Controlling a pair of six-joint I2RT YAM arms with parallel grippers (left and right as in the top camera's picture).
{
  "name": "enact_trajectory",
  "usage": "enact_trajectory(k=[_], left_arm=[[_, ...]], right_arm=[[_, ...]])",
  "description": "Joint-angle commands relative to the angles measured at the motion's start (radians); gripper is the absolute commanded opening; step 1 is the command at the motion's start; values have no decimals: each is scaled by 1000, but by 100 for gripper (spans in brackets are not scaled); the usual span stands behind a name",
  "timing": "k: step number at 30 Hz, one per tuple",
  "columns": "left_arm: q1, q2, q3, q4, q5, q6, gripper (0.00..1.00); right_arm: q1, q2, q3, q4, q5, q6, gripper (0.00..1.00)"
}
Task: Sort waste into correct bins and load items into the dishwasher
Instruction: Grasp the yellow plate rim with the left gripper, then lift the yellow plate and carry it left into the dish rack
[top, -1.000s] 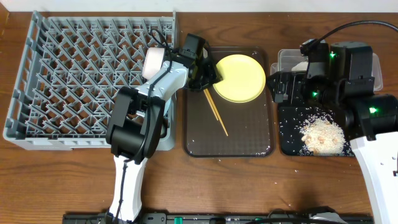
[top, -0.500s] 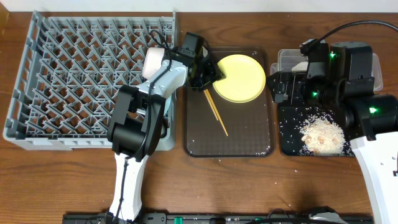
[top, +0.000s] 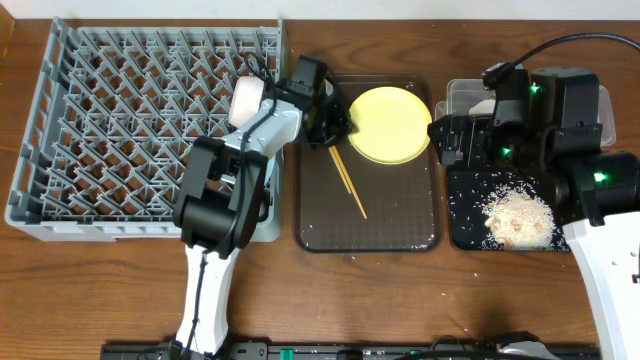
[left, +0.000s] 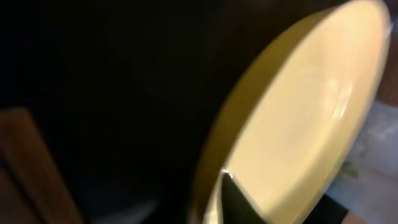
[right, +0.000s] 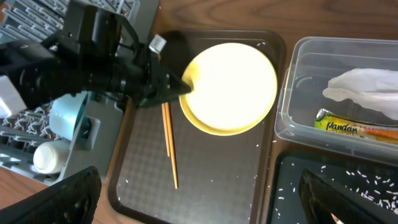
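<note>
The round yellow plate (top: 390, 125) lies at the back of the dark brown serving tray (top: 400, 235). My left gripper (top: 336, 126) is at the plate's left rim, closed on it; in the left wrist view one dark fingertip (left: 235, 200) rests on the plate's inner face (left: 298, 118). Two wooden chopsticks (top: 348, 181) lie on the brown tray in front of the plate. My right gripper (top: 450, 140) hangs open and empty between the brown tray and the bins. The grey dish rack (top: 120, 130) is on the left.
The clear tub (right: 298, 93) holds the white napkin (right: 367, 84) and the green-and-yellow wrapper (right: 354, 124). The black tray (top: 465, 235) holds a pile of rice scraps (top: 518, 218). A light blue bowl (right: 65, 115) and a white cup (right: 46, 157) sit in the rack's right side.
My left gripper has closed on the plate's left rim. The plate has shifted slightly right; the chopsticks and right arm have not visibly moved.
</note>
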Motion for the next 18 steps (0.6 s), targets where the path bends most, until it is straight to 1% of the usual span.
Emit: enact_trajectory(k=[1, 6, 9, 14, 18], left_arm=[[-12, 108, -63, -28, -74, -13, 8], [-8, 108, -63, -13, -72, -16, 8], [3, 108, -63, 15, -33, -19, 7], [30, 90, -63, 153, 101, -15, 7], [40, 56, -63, 230, 137, -14, 7]], right_arm=[[-1, 0, 6, 0, 3, 10, 99], [-1, 0, 6, 0, 3, 10, 99], [-1, 0, 6, 0, 3, 10, 99], [-1, 0, 6, 0, 3, 10, 99], [-1, 0, 6, 0, 3, 10, 99]])
